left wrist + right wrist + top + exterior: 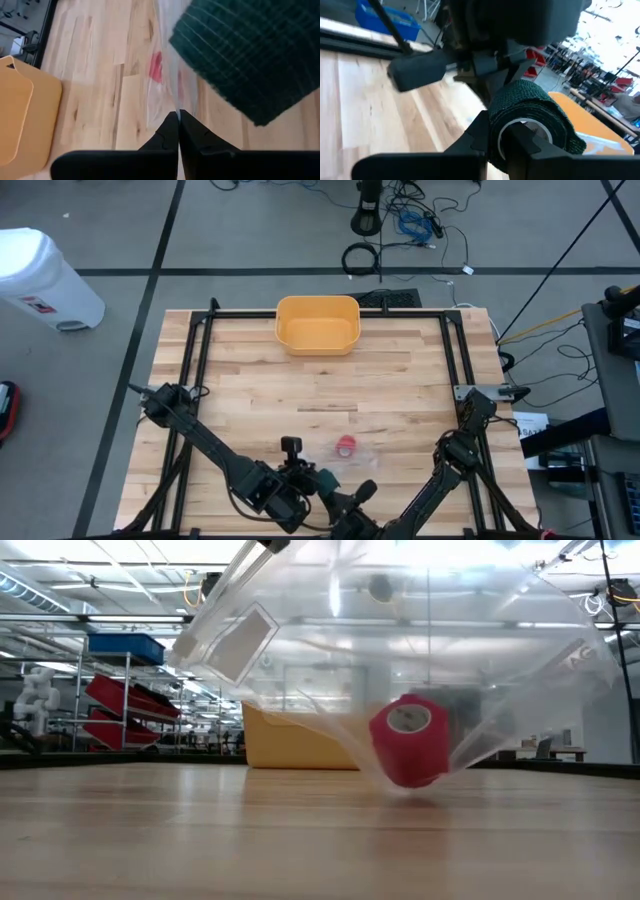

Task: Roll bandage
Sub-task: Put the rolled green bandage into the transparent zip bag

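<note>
We see two bandage rolls. The red roll [410, 740] lies tilted inside a clear plastic bag [400, 630], its open core facing the low camera, so its axis tilts up toward that camera. It sits at the bag's lowest point, just above the table [400, 380], near the front edge and well apart from the one yellow bin [317, 323] at the far side. It looks tightly wound, with a pale cardboard core and a slightly textured red wrap.

The dark green roll [532, 107] is held by the right gripper [497, 145], its fingers pinching the roll's wall, one inside the pale core and one outside; the core faces that wrist camera. Its ribbed wrap has a loose, fuzzy edge.

The left gripper [178, 125] is fully closed on the bag's thin edge, holding it up.
</note>
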You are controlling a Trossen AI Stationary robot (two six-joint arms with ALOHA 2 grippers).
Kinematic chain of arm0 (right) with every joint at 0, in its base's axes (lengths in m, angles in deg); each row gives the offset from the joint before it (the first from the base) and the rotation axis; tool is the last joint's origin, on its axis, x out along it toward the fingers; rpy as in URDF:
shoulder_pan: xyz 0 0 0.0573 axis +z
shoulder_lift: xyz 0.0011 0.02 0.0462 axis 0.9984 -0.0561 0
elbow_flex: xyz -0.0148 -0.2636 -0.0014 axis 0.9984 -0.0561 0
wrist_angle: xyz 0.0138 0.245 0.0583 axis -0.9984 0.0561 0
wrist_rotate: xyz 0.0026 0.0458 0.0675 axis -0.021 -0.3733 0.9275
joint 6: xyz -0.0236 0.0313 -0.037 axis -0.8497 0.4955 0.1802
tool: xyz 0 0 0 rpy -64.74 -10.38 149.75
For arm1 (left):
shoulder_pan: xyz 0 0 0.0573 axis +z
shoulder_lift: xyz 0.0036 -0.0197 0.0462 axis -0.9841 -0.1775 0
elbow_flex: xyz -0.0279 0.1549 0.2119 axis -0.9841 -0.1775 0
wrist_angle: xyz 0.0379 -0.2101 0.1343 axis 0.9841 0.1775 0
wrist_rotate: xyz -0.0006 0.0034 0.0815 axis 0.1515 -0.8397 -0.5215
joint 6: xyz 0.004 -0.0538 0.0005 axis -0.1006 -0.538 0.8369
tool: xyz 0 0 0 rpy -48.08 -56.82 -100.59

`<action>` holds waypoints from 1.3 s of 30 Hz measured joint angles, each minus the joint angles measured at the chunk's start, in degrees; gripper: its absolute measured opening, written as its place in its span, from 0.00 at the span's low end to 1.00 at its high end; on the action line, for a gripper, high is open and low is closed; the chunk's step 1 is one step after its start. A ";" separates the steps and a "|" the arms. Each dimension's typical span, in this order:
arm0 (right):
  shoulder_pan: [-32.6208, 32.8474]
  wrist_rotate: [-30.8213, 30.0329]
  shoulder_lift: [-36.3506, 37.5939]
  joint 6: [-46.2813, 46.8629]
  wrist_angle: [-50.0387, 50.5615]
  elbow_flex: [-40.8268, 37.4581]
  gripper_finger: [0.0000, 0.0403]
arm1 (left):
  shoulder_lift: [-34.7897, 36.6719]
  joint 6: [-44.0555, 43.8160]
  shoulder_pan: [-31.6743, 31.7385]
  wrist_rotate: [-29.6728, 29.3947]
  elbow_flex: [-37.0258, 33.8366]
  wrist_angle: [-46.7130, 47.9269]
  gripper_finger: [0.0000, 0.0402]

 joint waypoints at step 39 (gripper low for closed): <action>-0.63 4.64 -0.02 20.79 7.95 -0.04 0.07 | 4.98 -1.03 -1.89 -4.17 -0.37 -1.36 0.00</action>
